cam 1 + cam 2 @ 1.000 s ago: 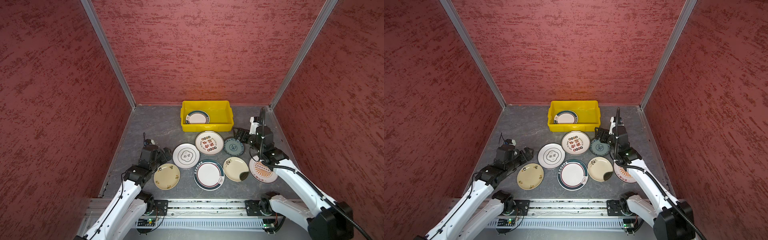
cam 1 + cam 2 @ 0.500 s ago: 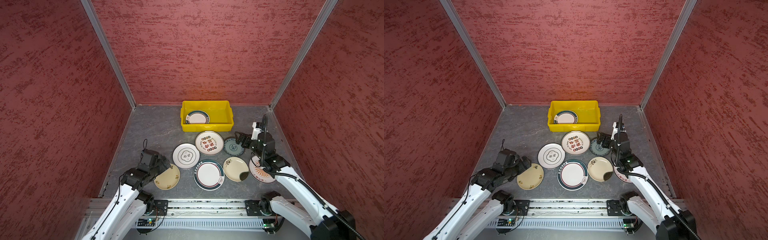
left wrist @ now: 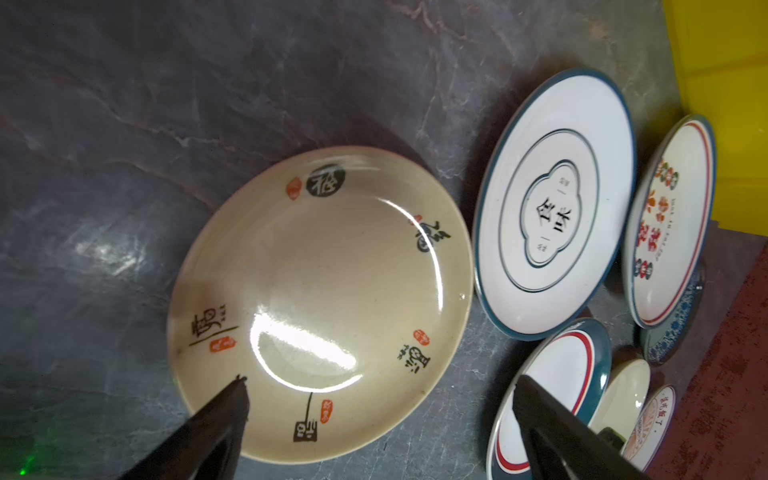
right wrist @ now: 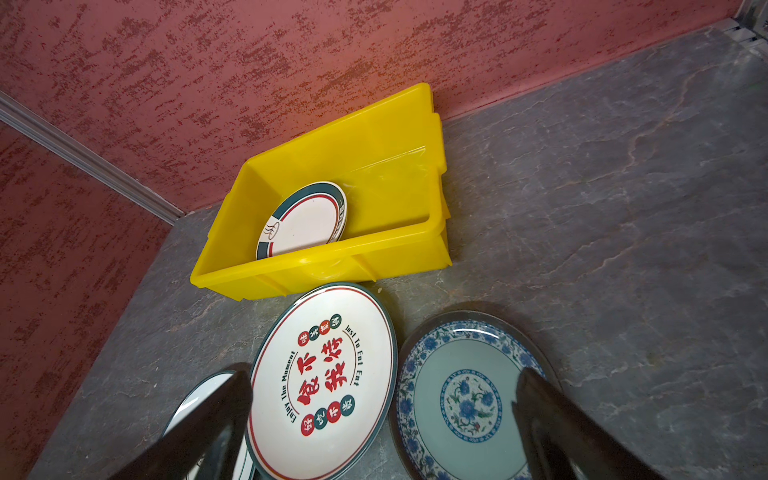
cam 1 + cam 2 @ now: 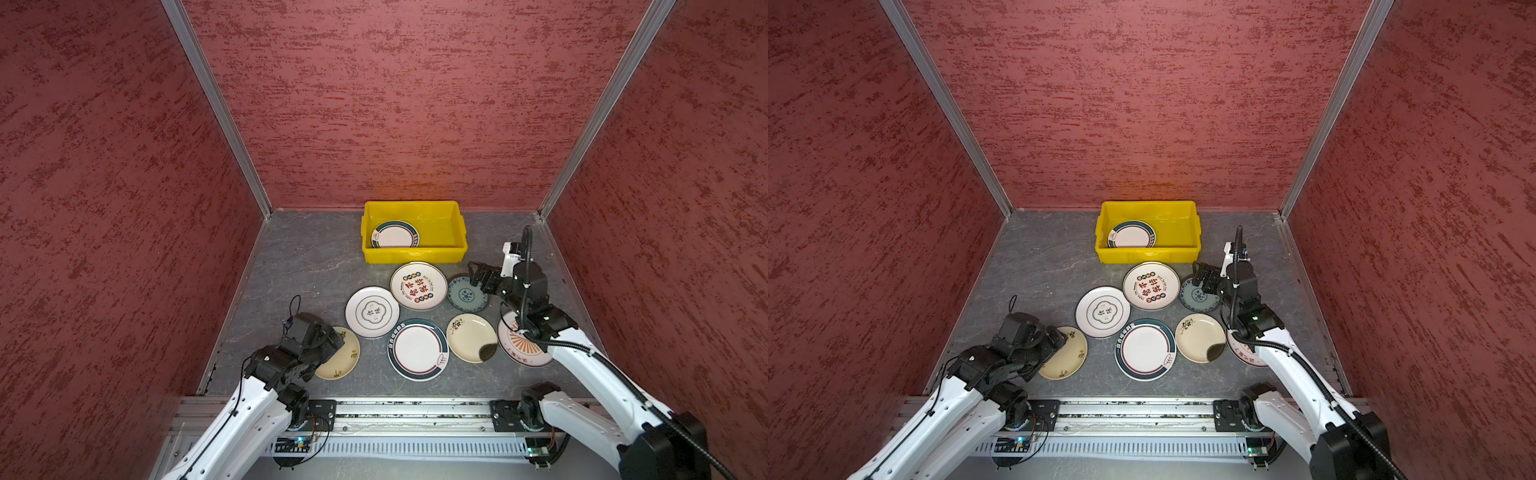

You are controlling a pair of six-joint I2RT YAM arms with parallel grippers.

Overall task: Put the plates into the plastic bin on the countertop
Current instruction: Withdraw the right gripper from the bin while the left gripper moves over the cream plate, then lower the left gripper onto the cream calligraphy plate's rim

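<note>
The yellow plastic bin stands at the back of the countertop with one teal-rimmed plate inside. Several plates lie in front of it: a red-character plate, a blue-grey one, a white one, a teal-rimmed one and two cream ones. My left gripper hangs open over the cream plate with motifs. My right gripper is open, high above the blue-grey plate.
A plate with an orange sunburst lies partly under my right arm. Red textured walls close in three sides, with aluminium rails along the front edge. Bare countertop lies left of the bin and right of the blue-grey plate.
My left gripper has drawn back toward the front and come down over the cream plate. My right gripper has shifted slightly forward and lower over the blue-grey plate. Both stay open.
</note>
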